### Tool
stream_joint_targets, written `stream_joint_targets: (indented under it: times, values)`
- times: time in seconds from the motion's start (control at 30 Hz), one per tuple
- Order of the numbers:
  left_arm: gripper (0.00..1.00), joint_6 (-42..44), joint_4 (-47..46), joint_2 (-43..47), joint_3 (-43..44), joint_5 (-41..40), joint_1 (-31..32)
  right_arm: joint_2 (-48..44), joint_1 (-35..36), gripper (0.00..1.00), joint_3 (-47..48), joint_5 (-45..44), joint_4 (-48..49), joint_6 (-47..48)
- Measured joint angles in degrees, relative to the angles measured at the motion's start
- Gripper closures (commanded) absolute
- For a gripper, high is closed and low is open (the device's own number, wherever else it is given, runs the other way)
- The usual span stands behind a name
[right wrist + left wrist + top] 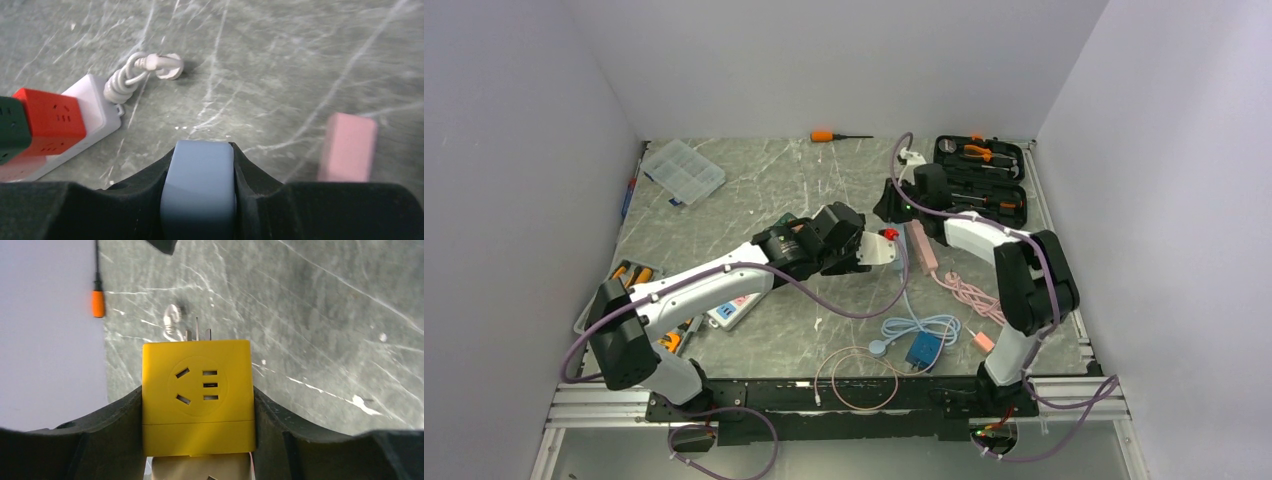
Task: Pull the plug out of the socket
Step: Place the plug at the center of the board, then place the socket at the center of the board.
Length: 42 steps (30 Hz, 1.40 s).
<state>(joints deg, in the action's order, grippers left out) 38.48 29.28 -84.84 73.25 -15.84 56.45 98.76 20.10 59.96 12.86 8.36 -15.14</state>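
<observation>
In the left wrist view a yellow cube socket (pixel 196 390) with empty slots on its face sits clamped between my left gripper's (pixel 197 395) black fingers (pixel 125 410). Metal prongs (pixel 197 332) stick out at its far end and a beige block (pixel 200 467) shows below it. In the top view the left gripper (pixel 871 250) is at mid-table beside a red cube (pixel 889 234). My right gripper (pixel 201 150) is shut on a blue-grey power strip, held apart above the table. To its left lies a white power strip (pixel 92 112) carrying red (pixel 47 120) and green (pixel 11 127) cubes.
A pink power strip (pixel 921 245) and its pink cable (pixel 969 295) lie by the right arm. A light-blue cable coil (pixel 919 327) and blue cube (pixel 922 348) sit near the front. An open tool case (pixel 980 170), a screwdriver (pixel 834 135) and a clear box (pixel 683 171) line the back.
</observation>
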Motion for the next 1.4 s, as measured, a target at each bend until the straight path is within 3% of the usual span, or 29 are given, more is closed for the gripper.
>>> stream_joint_targets:
  times: [0.17, 0.37, 0.43, 0.47, 0.63, 0.77, 1.07, 1.17, 1.3, 1.37, 1.4]
  values:
    - [1.00, -0.59, 7.93, -1.44, 4.79, 5.44, -1.36, 10.03, 0.31, 0.64, 8.55, 7.65, -2.08, -0.55]
    - [1.00, -2.49, 9.42, -1.42, 4.48, 8.28, -1.90, 17.99, 0.13, 0.30, 14.36, 10.58, -3.65, -1.97]
    - [1.00, -3.61, 9.35, -1.42, 3.10, 9.42, -1.88, 17.79, 0.13, 0.07, 14.36, 10.01, -4.04, -2.16]
    - [1.00, -4.00, 9.42, -1.42, 2.32, 10.01, -1.88, 17.46, 0.13, 0.01, 14.36, 9.62, -4.07, -2.36]
    - [1.00, -6.58, 9.27, -2.99, -1.42, 12.68, -1.99, 12.52, 0.13, 0.00, 12.28, 5.95, -5.57, -2.40]
    - [1.00, -8.66, 9.05, -6.69, -2.19, 15.08, -2.54, 2.27, 0.13, 0.00, 7.82, 1.44, -6.05, -2.93]
    - [0.99, -19.54, 8.50, -18.25, 0.11, 19.10, -5.99, -22.25, 0.13, 0.00, -11.23, -6.47, -4.24, -6.51]
    - [0.89, -23.65, 10.05, -22.16, 4.39, 21.73, -7.58, -26.95, 0.15, 0.00, -16.24, -8.66, -5.22, -8.09]
    - [0.52, -29.75, 11.30, -25.94, 9.33, 27.21, -10.49, -34.05, -0.55, 0.00, -19.89, -11.15, -5.53, -8.68]
    - [0.06, -32.22, 9.64, -26.08, 9.40, 28.76, -12.28, -37.48, 0.07, 0.00, -21.44, -11.10, -6.69, -8.59]
    - [0.01, -33.00, 8.74, -26.01, 9.33, 29.24, -13.18, -38.51, 0.52, 0.00, -21.99, -11.04, -7.39, -8.50]
